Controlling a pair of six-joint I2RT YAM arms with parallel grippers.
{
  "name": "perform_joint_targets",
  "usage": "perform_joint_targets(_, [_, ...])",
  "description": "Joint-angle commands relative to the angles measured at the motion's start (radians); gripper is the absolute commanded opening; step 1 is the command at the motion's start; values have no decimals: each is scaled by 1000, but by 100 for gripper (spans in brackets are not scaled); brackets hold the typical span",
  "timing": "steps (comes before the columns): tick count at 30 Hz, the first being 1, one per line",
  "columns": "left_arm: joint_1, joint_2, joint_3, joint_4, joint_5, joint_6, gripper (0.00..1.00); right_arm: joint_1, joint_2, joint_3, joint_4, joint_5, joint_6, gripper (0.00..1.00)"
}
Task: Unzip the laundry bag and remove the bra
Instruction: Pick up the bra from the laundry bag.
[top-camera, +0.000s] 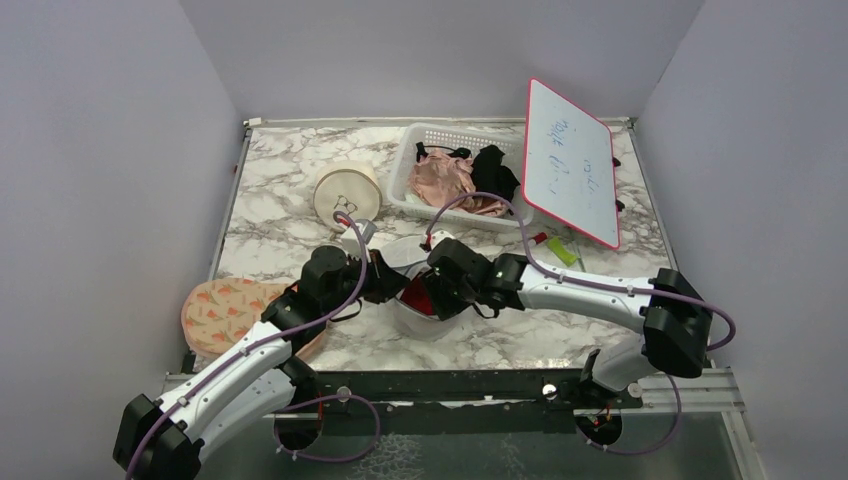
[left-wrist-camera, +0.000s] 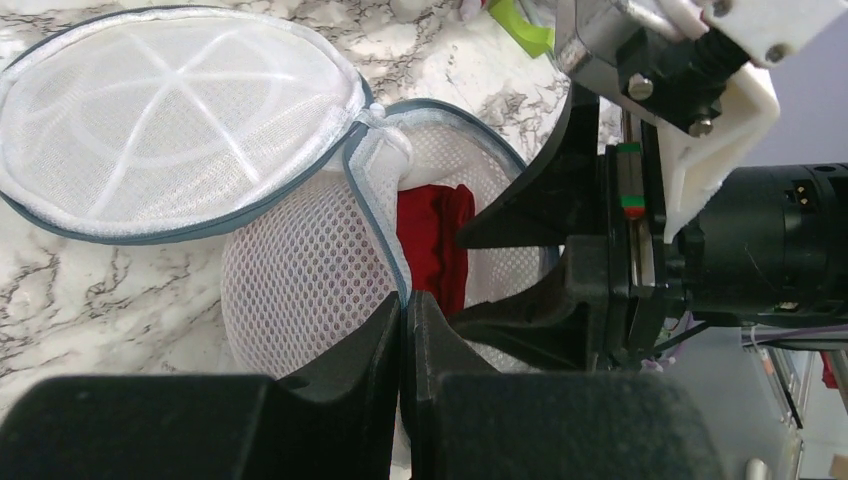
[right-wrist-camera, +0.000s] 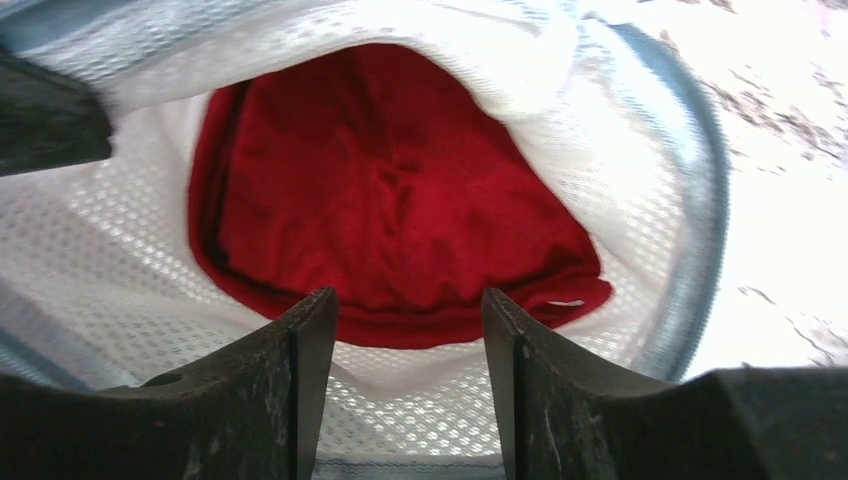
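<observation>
The laundry bag (left-wrist-camera: 300, 270) is a white mesh drum with a grey-blue zip ring. It is unzipped, and its round lid (left-wrist-camera: 170, 110) is flipped open onto the marble. In the top view the bag (top-camera: 412, 318) lies between the two arms, mostly hidden by them. A red bra (right-wrist-camera: 400, 190) lies inside; it also shows in the left wrist view (left-wrist-camera: 435, 240). My left gripper (left-wrist-camera: 407, 302) is shut on the bag's zip rim and holds the mouth open. My right gripper (right-wrist-camera: 410, 315) is open in the bag's mouth, just above the bra, its jaws apart and empty.
A cream round case (top-camera: 347, 192) stands behind the bag. A flat peach pouch (top-camera: 225, 310) lies at the left front. A white basket (top-camera: 440, 133) of clothes and a red-edged whiteboard (top-camera: 570, 175) are at the back right. A green item (top-camera: 562, 250) lies beneath the board.
</observation>
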Motion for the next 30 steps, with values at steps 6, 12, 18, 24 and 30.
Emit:
perform_joint_targets(6, [-2,31,-1,67,70,12,0,8,10,80,-117,206,28,70])
perform_joint_targets(12, [-2,20,-18,76,58,14,0,7,86,96,-104,239,26,79])
perform_joint_targets(18, [-2,59,-18,77,56,19,0,8,166,75,-65,279,17,88])
perform_joint_targets(24, [-2,73,-17,59,29,3,0,7,204,26,24,208,21,84])
perform_joint_targets(30, [-2,65,-8,26,-3,-17,0,7,190,-28,115,119,18,70])
